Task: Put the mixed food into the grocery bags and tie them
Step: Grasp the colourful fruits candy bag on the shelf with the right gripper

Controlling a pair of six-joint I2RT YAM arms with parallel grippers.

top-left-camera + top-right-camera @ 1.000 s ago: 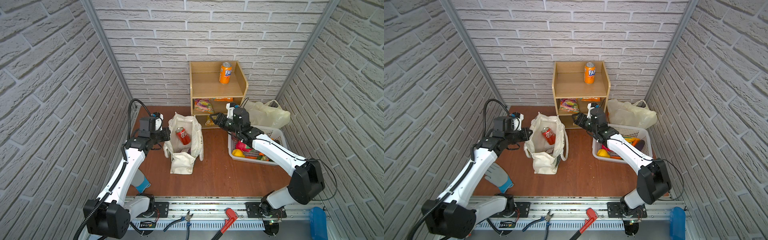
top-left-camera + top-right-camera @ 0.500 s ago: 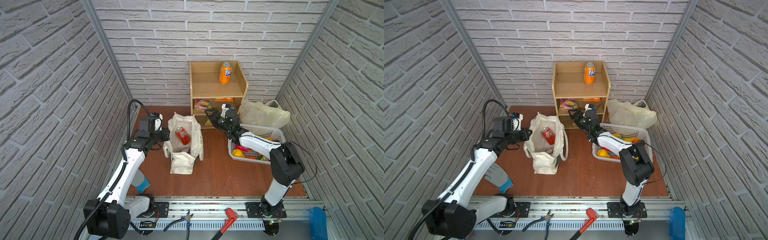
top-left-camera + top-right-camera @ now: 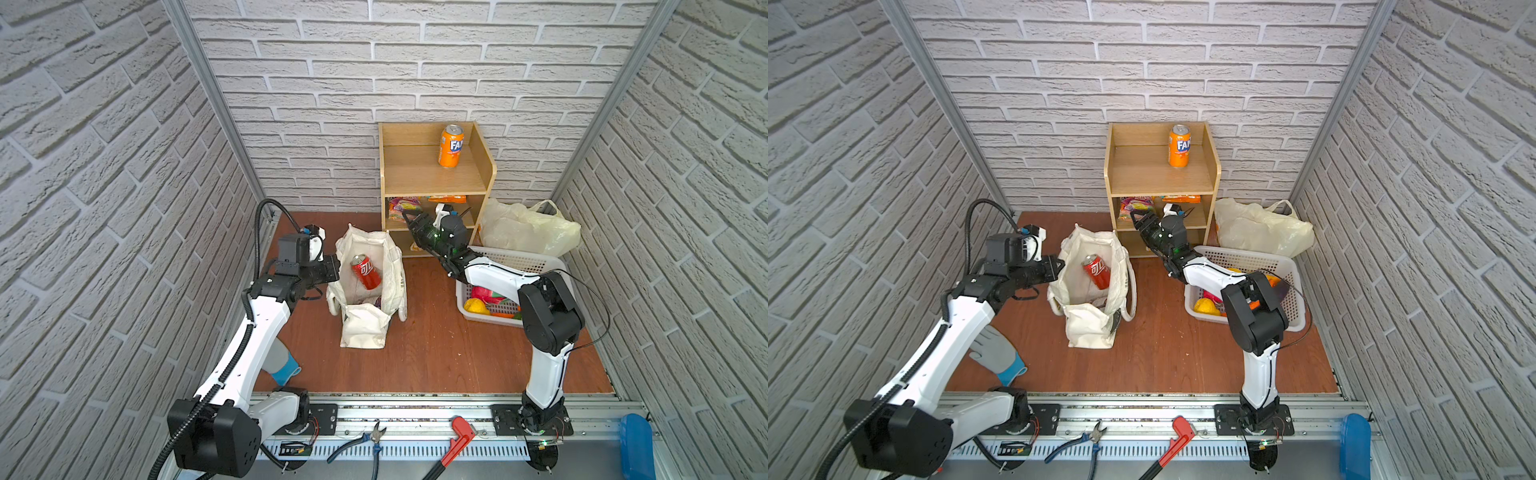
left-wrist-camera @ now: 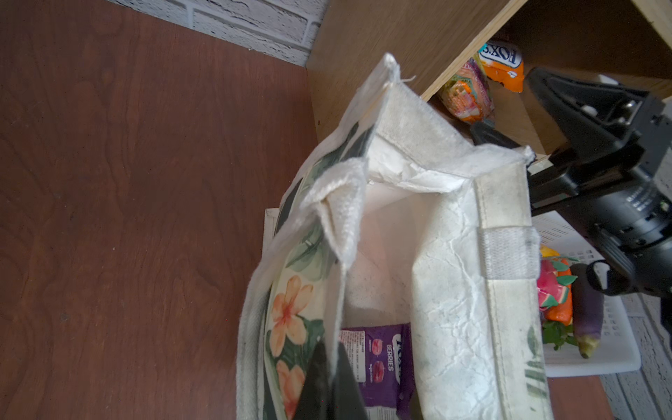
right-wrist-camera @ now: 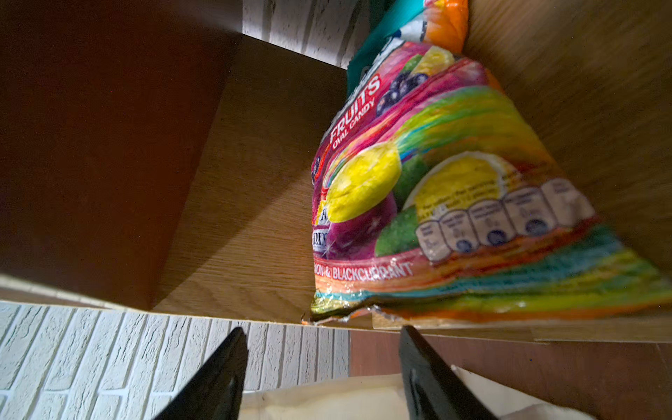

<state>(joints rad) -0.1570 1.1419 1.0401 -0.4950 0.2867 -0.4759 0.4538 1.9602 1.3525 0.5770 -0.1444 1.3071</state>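
cream canvas tote stands open on the brown surface, left of its middle, with the red soda can leaning tilted inside it. the left wrist view shows a purple snack packet lying at the bottom of the tote. the left gripper is clamped on the tote's rim on the side facing the surface's left edge, the fabric pinched between its fingertips.

the wooden shelf stands at the back edge of the surface against the brick wall, an orange can upright on its top board. in its middle compartment a multicoloured snack packet leans on the left side, with an orange packet beside it. the right gripper is held at the front lip of that compartment, just short of the multicoloured snack packet, its jaws spread apart with nothing between them.

the pale-yellow plastic bag sits slumped in the back right corner of the surface. just in front of it the white basket lies near the right edge, holding toy produce, among it a dark purple aubergine. a grey and blue glove lies near the left edge. pliers and a red-handled tool lie on the metal rail in front of the surface.
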